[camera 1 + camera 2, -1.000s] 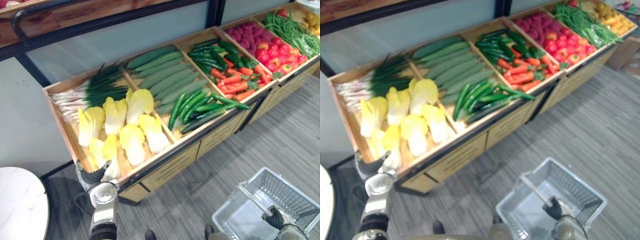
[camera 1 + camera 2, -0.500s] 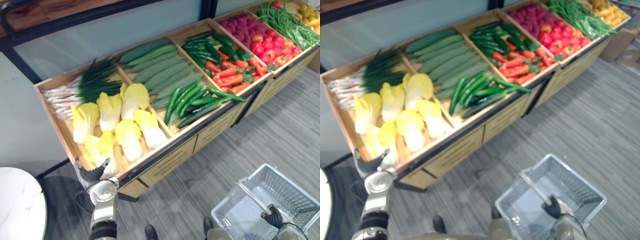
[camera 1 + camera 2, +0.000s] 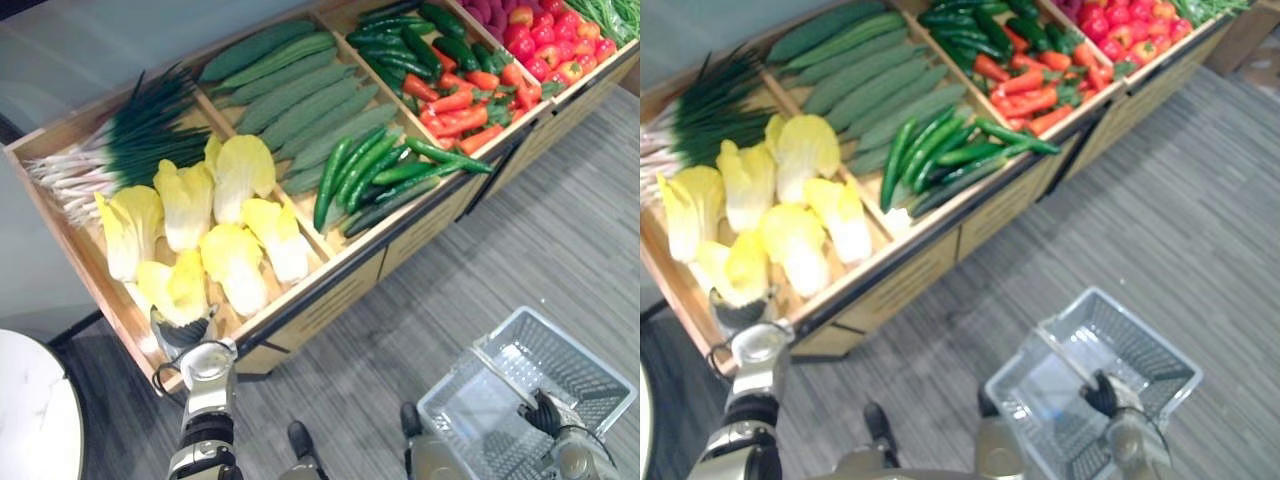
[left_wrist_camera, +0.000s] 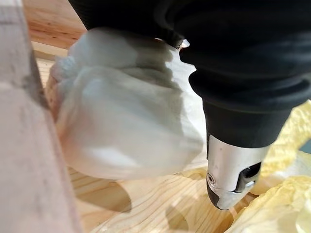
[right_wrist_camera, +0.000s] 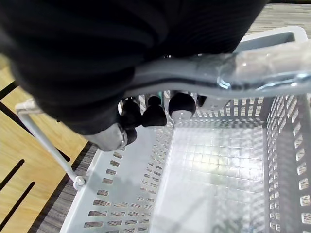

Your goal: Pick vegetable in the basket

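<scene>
Several yellow-white cabbages lie in the nearest wooden crate. My left hand reaches over the crate's front edge onto the closest cabbage. In the left wrist view the cabbage's white stem end lies right under the hand's cover, with the thumb beside it, just above the crate's wooden floor. My right hand is shut on the handle of the grey plastic basket, which hangs empty at lower right over the floor.
Spring onions lie behind the cabbages. Crates further right hold cucumbers, long green peppers, carrots and tomatoes. A white round table sits at lower left. Grey floor runs in front of the stand.
The camera has tilted down. My left hand has moved down at the crate's front edge onto the nearest cabbage. The right hand keeps hold of the basket handle.
</scene>
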You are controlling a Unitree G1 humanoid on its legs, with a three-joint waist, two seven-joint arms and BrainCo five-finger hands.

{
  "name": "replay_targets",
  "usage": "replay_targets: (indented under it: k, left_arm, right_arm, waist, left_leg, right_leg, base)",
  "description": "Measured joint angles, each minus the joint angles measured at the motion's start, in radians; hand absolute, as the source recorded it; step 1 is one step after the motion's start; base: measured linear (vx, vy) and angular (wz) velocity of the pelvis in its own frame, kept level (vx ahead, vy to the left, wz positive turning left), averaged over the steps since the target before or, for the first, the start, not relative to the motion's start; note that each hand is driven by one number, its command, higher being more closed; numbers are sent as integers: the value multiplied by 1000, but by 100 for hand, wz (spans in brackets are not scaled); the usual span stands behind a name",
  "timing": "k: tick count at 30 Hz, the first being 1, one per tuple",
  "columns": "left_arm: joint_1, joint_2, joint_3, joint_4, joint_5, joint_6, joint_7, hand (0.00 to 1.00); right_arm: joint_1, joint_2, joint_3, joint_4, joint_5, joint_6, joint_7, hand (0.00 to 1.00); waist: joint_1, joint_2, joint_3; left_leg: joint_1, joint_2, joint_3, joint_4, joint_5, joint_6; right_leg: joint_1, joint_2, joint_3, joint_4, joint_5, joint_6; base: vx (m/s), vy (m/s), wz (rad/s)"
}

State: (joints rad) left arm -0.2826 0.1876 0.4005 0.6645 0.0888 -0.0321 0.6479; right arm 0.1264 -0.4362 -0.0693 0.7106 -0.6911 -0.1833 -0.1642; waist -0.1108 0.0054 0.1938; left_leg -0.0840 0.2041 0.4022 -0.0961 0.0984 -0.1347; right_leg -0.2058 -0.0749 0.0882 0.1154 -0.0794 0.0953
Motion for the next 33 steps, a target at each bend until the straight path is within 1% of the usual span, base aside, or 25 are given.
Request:
replay_targets:
  k: [3, 6, 7, 14, 19, 20, 24, 27, 32, 33]
  left_arm:
    - [-21, 28, 0, 21, 4, 16, 6, 0]
    - [-41, 45, 0, 58, 7, 27, 14, 0]
    - [-43, 52, 1, 61, 12, 34, 14, 0]
    - [-46, 52, -7, 89, 90, 43, 7, 0]
    - [-44, 52, -17, 103, 97, 44, 4, 0]
    - [-44, 52, -22, 119, 130, 44, 3, 0]
    - [-43, 54, -38, 136, 176, 49, 0, 0]
    - [-45, 63, -46, 166, 246, 65, -16, 0]
    - [-45, 98, -59, 212, 278, 66, -54, 0]
    - [-45, 103, -57, 218, 278, 66, -70, 0]
  right_arm:
    - [-19, 0, 12, -1, 5, -4, -4, 100]
    - [-29, -1, 36, -1, 8, -6, -6, 100]
    - [-29, -1, 42, -1, 25, -9, -6, 100]
    - [-36, -1, 58, -4, 26, -12, -13, 100]
    - [-46, -1, 79, -12, 26, -13, -28, 100]
    - [-46, -1, 79, -18, 26, -13, -28, 100]
    - [-52, -1, 81, -29, 26, -17, -28, 100]
    - [-66, -1, 94, -29, 26, -26, -28, 100]
    - [-80, -1, 107, -32, 34, -29, -27, 100]
    - [-89, -2, 107, -34, 37, -29, -25, 100]
  waist:
    - [-10, -4, 14]
    - [-12, -7, 17]
    - [-13, -7, 17]
    - [-18, -10, 19]
    - [-17, -10, 20]
    - [-17, -9, 20]
    - [-16, -9, 20]
    - [-16, -9, 20]
    - [-16, -3, 23]
    - [-15, 1, 23]
  left_leg:
    - [-1, 4, 3, 0, 5, -3]
    - [-1, 7, 16, 0, 5, -3]
    - [0, 9, 21, 0, 5, -3]
    - [0, 10, 32, -1, 8, 0]
    - [0, 7, 51, -3, 8, 1]
    - [1, 5, 51, -3, 8, 1]
    - [1, 0, 51, -1, 8, 1]
    - [11, 0, 52, -3, 8, 1]
    - [15, 0, 58, -4, 8, 1]
    - [16, 0, 65, -5, 5, 2]
  right_leg:
    - [-11, 3, 6, 11, 2, -3]
    - [-19, 4, 18, 11, 11, -6]
    - [-21, 6, 22, 10, 15, -6]
    - [-32, 10, 36, 4, 36, 0]
    - [-30, 11, 56, -26, 59, 5]
    - [-29, 11, 57, -28, 60, 6]
    - [-25, 7, 57, -30, 61, 7]
    - [-11, 6, 57, -42, 63, 8]
    - [-10, 7, 63, -44, 64, 10]
    - [-11, 9, 70, -46, 66, 10]
  base:
    - [-4, -15, -6]
    - [-21, -1, -14]
    - [-28, -2, -11]
    - [-41, -2, -8]
    - [-1, 1, -11]
    - [0, 0, 0]
    - [8, 0, 1]
    - [11, -1, 0]
    - [5, -2, -3]
    - [8, -3, -12]
